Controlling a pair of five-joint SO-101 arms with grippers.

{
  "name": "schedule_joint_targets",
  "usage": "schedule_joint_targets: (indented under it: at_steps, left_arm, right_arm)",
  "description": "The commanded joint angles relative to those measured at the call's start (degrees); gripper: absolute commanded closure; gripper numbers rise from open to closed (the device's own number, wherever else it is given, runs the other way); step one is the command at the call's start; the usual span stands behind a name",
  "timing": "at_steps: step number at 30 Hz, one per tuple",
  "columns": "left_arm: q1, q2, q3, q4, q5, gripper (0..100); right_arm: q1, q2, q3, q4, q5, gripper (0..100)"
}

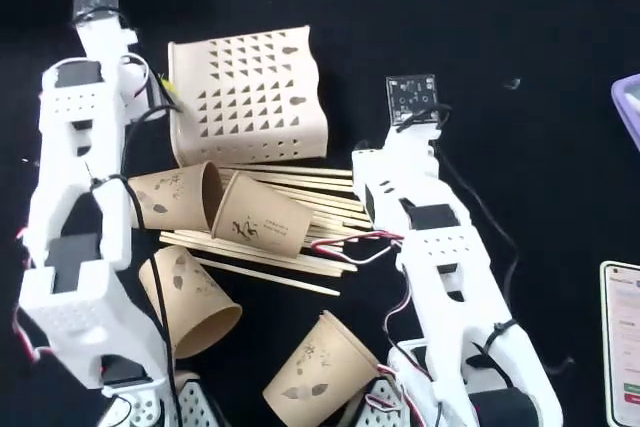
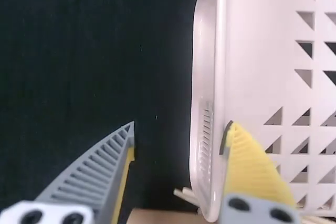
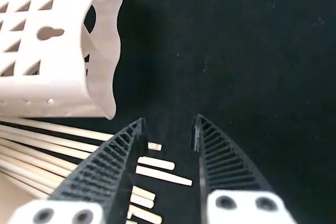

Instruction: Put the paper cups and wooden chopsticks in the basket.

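Note:
A white perforated basket (image 1: 245, 97) lies on its side on the black table. My left gripper (image 2: 178, 129) is open, its jaws straddling the basket's edge (image 2: 210, 103); in the high view the left gripper (image 1: 160, 95) sits at the basket's left side. Wooden chopsticks (image 1: 300, 217) lie in a loose pile below the basket. Two paper cups (image 1: 175, 197) (image 1: 262, 215) rest on their sides on the pile. Two more cups (image 1: 190, 299) (image 1: 320, 362) lie nearer the front. My right gripper (image 3: 168, 124) is open and empty, just over the chopstick ends (image 3: 157, 165), beside the basket's wavy rim (image 3: 111, 51).
A phone (image 1: 625, 342) lies at the right edge, and a purple object (image 1: 628, 102) lies farther back on the right. Red and white cables (image 1: 365, 245) trail across the chopstick ends. Open black tabletop (image 1: 540, 147) stretches to the right of the right arm.

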Motion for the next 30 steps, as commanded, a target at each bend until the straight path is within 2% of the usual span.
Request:
schedule_joint_targets:
  at_steps: [1, 9, 17, 22, 25, 28, 30]
  left_arm:
    - [-2.3, 5.5, -2.8, 0.7, -0.9, 73]
    - [-10.7, 6.8, -2.1, 0.7, -8.0, 73]
    - [-17.1, 5.5, -5.1, 1.6, -8.9, 73]
    - [-21.3, 2.0, -16.0, 10.9, -8.4, 73]
    - [-22.4, -0.4, -25.4, 19.7, -5.6, 73]
    - [-21.1, -2.5, -35.4, 29.6, -3.9, 73]
    - [-17.8, -2.6, -39.9, 35.3, -4.0, 73]
  right_arm:
    - [0.4, 0.0, -0.7, -1.4, -0.4, 84.3]
    - [0.4, 0.0, -0.7, -1.4, -0.4, 84.3]
    - [0.4, 0.0, -0.4, -1.1, -0.4, 84.3]
    - [0.4, 0.0, -0.4, -1.1, -0.4, 84.3]
    - [0.4, 0.0, -0.4, -1.3, -0.4, 84.3]
    - [0.4, 0.0, -0.4, -1.3, -0.4, 84.3]
    - [0.4, 0.0, -0.4, -1.2, -0.4, 84.3]
